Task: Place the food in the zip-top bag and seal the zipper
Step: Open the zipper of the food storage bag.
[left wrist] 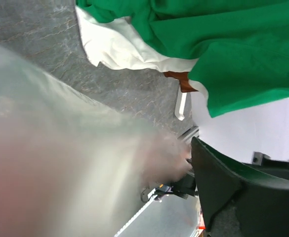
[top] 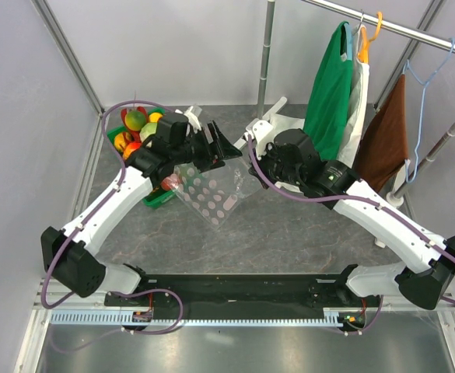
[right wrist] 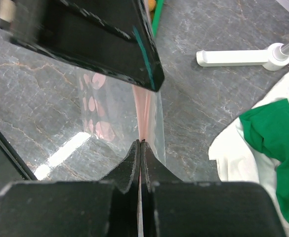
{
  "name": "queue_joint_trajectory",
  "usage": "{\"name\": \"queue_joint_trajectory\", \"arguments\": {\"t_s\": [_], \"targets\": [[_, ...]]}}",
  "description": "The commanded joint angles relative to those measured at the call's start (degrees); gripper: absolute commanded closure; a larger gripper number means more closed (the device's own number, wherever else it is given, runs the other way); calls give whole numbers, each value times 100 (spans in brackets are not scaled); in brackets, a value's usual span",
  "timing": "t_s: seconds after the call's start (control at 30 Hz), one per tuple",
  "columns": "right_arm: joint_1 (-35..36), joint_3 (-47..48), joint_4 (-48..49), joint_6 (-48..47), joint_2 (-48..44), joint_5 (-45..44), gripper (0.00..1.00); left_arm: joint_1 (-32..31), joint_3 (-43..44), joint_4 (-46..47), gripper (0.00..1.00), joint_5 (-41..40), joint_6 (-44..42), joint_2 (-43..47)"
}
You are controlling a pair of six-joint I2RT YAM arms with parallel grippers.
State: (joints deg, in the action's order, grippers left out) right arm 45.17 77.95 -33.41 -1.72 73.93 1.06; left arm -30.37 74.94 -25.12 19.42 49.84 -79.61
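Film of the clear, pink-dotted zip-top bag (top: pixel 211 198), hanging over the middle of the grey marbled surface (top: pixel 289 233), should handle light, limp and slippery. Right pincer (right wrist: pixel 141 145) is clamped tight on the stiffer pale pink zipper strip (right wrist: pixel 144 106), judged the best hold. Left pincer (top: pixel 221 146): open.

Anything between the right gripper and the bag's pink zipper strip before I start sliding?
Nothing visible. The right gripper is shut directly on the narrow pale pink zipper strip of the clear pink-dotted plastic bag. The left gripper sits farther along that edge.
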Motion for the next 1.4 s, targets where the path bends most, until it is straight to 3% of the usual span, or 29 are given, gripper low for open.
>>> {"name": "queue_joint_trajectory", "arguments": {"t_s": [0.0, 0.3, 0.57, 0.77, 1.27, 1.37], "targets": [[18, -8, 186, 22, -28, -246, 100, 101, -83, 587, 18, 440, -98, 543], [18, 1, 212, -39, -151, -133, 100, 268, -85, 544, 33, 352, 122, 491], [10, -34, 212, -136, -274, 105, 100, 277, 74, 412, 38, 343, 166, 324], [18, -52, 212, -145, -292, 123, 100, 277, -110, 385, 52, 431, 113, 350], [18, -105, 256, -92, -230, 123, 100, 277, -497, 851, 47, 844, 271, 596], [10, -79, 256, -92, -230, 184, 100, 277, -568, 851, 53, 818, 254, 614]]}}
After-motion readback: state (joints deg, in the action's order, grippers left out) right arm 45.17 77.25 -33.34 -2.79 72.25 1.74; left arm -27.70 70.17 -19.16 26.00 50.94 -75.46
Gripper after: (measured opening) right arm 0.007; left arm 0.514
